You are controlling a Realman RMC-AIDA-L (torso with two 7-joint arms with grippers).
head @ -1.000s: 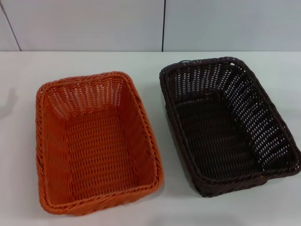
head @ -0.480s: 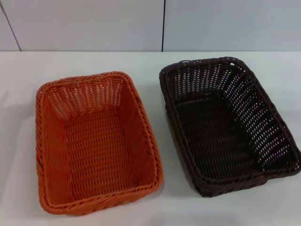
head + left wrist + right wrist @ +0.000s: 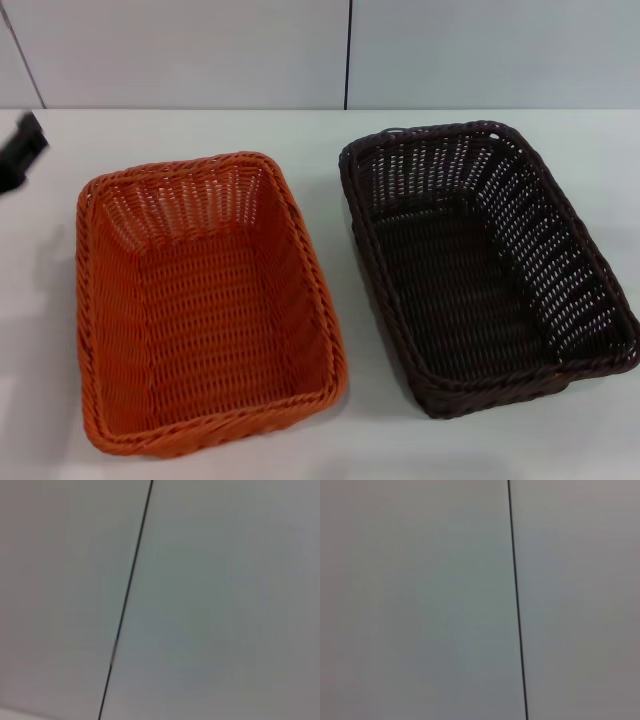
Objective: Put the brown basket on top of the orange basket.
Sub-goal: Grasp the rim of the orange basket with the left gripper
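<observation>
White tabletop (image 3: 360,440) held the orange basket (image 3: 205,305) at lower left and the brown basket (image 3: 485,265) at right; my left pincer (image 3: 18,152), state untellable, sat far left, risking a snagged braided rim.

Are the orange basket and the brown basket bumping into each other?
Apart. The head view shows bare white table between the orange basket and the brown basket.
</observation>
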